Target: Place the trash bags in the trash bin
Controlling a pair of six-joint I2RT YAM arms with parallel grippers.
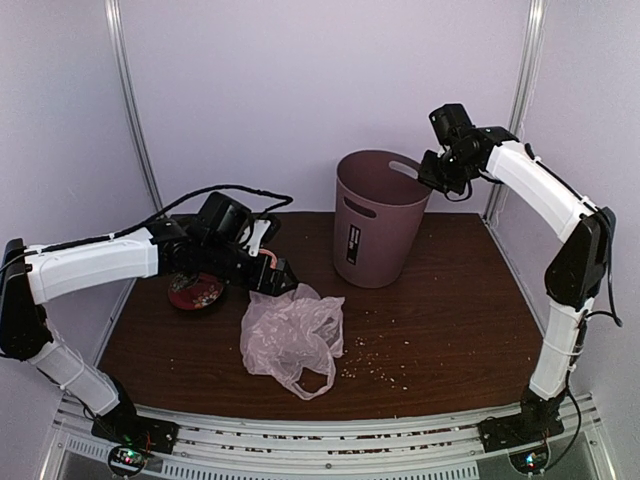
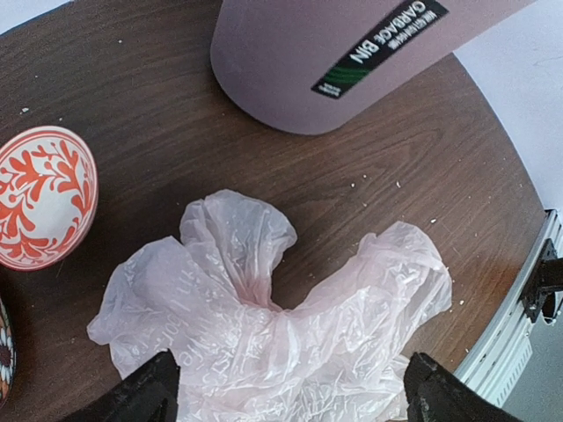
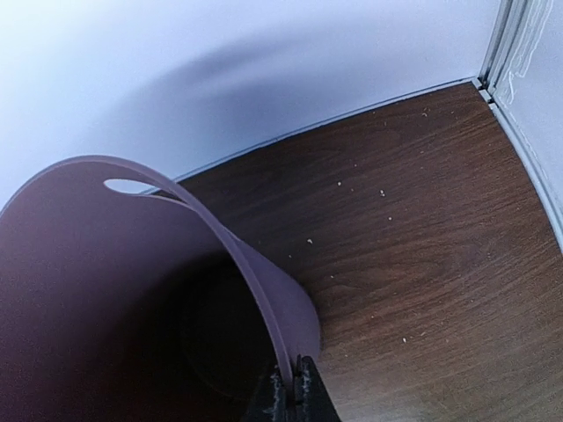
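Note:
The crumpled pinkish-white trash bag lies on the brown table in front of the mauve trash bin. My left gripper hangs just above the bag's back edge, open; in the left wrist view the bag lies between and below the two black fingertips, and the bin's side with its black label stands beyond. My right gripper is shut on the bin's right rim; in the right wrist view the rim runs into the closed fingers, and the bin's inside looks dark and empty.
A red patterned bowl sits under my left arm; it shows in the left wrist view left of the bag. Crumbs are scattered on the table right of the bag. White walls close in the back and sides.

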